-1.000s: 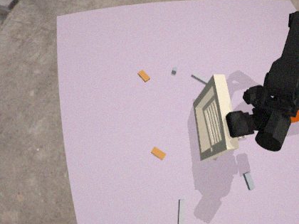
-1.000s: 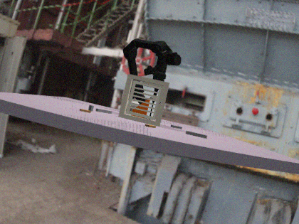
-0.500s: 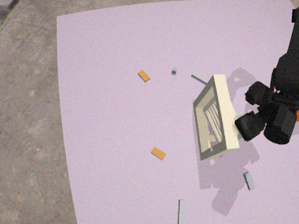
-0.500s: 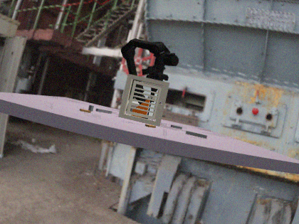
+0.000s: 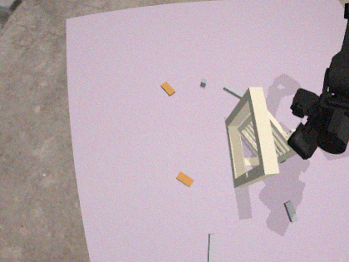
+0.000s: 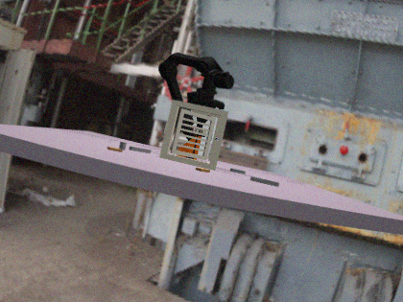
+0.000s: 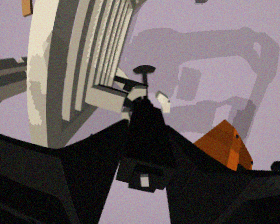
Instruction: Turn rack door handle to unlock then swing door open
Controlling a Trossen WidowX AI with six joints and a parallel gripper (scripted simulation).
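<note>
The cream rack frame (image 5: 263, 132) (image 6: 169, 133) stands upright on the table. Its slatted door (image 5: 281, 145) (image 7: 102, 40) stands partly open, angled out of the frame on the arm's side. My gripper (image 5: 292, 135) (image 7: 145, 127) is shut on the door's handle. Pale bits of the handle (image 7: 162, 101) show beside the dark fingertips in the wrist view; the rest is hidden by the fingers, so its exact turn is hard to tell. In the exterior view the gripper is behind the frame and the fingertips are not clear.
Two orange blocks (image 5: 168, 89) (image 5: 184, 179) lie beyond the frame. A small grey cube (image 5: 203, 83) and a grey bar (image 5: 233, 91) lie near its far corner. A grey block (image 5: 290, 211) and a thin bar (image 5: 211, 249) lie farther off. A large orange object (image 7: 225, 145) is beside the gripper.
</note>
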